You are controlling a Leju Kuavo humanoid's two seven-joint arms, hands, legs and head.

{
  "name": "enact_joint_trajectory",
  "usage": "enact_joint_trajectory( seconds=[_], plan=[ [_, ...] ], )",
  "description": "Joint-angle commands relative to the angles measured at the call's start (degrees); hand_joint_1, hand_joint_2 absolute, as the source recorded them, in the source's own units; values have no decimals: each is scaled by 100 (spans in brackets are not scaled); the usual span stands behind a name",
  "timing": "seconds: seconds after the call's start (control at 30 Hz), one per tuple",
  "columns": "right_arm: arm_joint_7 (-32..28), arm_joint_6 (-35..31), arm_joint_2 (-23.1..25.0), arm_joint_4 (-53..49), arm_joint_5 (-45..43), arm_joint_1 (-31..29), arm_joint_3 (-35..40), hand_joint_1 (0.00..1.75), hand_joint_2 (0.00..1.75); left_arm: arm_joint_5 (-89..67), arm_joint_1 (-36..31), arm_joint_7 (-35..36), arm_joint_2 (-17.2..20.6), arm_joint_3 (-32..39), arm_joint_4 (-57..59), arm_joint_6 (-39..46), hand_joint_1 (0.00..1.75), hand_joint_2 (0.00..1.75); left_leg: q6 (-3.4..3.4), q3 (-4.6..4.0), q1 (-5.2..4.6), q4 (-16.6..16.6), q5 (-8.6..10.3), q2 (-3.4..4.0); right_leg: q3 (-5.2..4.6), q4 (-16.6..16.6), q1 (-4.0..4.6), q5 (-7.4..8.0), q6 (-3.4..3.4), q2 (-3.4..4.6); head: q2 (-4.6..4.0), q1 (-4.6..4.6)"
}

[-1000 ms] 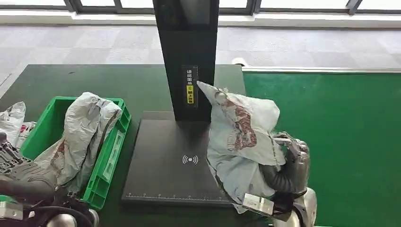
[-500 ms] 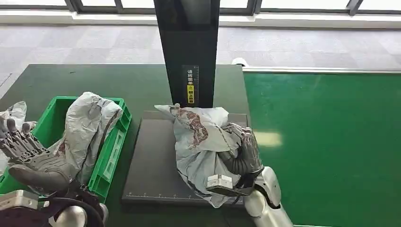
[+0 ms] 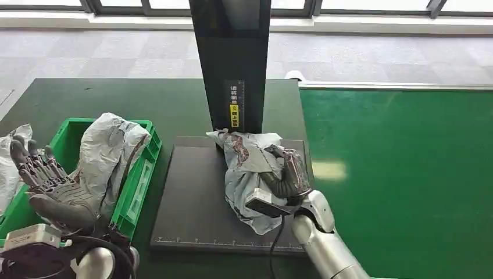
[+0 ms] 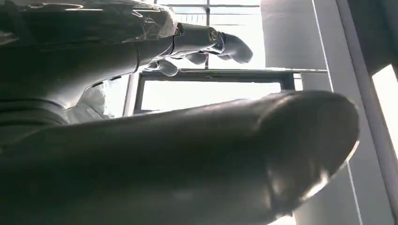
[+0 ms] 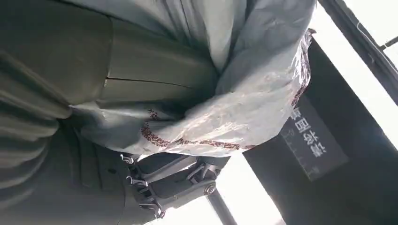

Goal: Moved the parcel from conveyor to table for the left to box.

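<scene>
A grey plastic parcel with reddish print lies on the black scale plate, close to the black post. My right hand grips the parcel from its right side, fingers wrapped round the bag; the right wrist view has the same parcel pressed against my right hand. My left hand hovers open, palm up and fingers apart, over the near end of the green crate. From the left wrist, my left hand looms large with its fingers spread against a bright window.
Another grey parcel lies in the green crate. More bags lie at the far left. The black post stands behind the plate. The green conveyor runs along the right. Dark table surrounds the plate.
My right hand has carried the parcel left and down from above the plate's right edge onto the plate near the post. My left hand has risen and opened beside the crate.
</scene>
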Motion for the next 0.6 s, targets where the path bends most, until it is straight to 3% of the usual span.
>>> enact_joint_trajectory(
  seconds=[0.03, 0.33, 0.37, 0.4, 0.6],
  plan=[
    [16, -39, -35, 681, -25, -390, 187, 175, 175, 13, -173, 22, 211, -181, 322, -2, 0, 0, -6, 0, 3, -5, 4, 3, 0, -6, 3, 5, -2, 0, 0, 0],
    [217, -70, 3, 988, 70, -521, 215, 175, 175, 123, -156, 22, 252, -229, 421, -2, 0, 0, -5, -1, 1, -4, 3, 5, -3, -4, 1, 4, -2, 2, 0, 0],
    [263, -45, -2, 1046, 129, -546, 248, 54, 175, 111, -155, 22, 248, -223, 417, -2, 0, 0, -8, -1, 1, -10, 7, 7, -2, -9, 1, 8, -3, 2, 0, 0],
    [379, -5, -14, 1145, 268, -591, 317, 2, 175, 109, -153, 22, 249, -222, 422, -2, 0, 0, -9, 3, 1, -14, 8, 11, 0, -12, 1, 10, -4, 5, 0, 0],
    [394, 230, -129, 732, 250, -260, 369, 0, 175, 414, -135, 22, 364, -271, 698, -87, 0, 0, -5, 4, 1, -7, 4, 3, 3, -7, 2, 4, -3, -2, 0, 0]
  ],
)
